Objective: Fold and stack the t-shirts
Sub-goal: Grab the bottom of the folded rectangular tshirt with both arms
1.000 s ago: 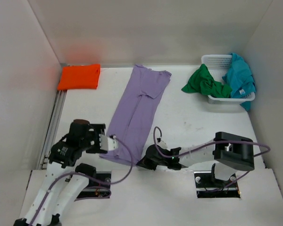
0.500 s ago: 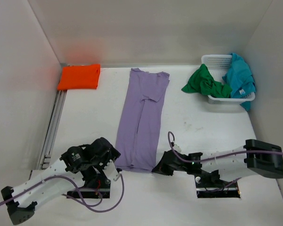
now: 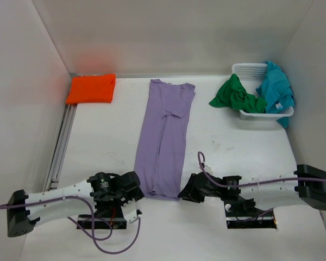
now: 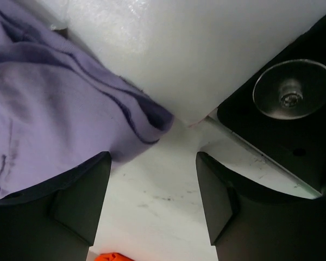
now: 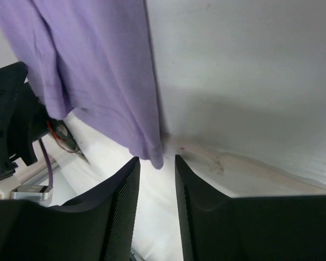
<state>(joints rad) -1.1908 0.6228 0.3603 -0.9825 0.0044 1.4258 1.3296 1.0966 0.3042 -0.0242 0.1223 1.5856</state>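
So the spread-out t-shirt (image 3: pixel 164 138) runs down the middle of the table (image 3: pixel 103 141), folded t-shirt (image 3: pixel 91 88) off in the far left corner. The basket (image 3: pixel 247 69) sits far right, one bunched t-shirt (image 3: pixel 236 96) hanging over its left rim, a second t-shirt (image 3: pixel 275 88) piled on its right side.

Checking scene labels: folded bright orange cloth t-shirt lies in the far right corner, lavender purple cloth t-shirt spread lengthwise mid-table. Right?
No: the folded bright orange cloth t-shirt lies in the far left corner, per the top external view. The lavender purple cloth t-shirt is spread lengthwise mid-table.
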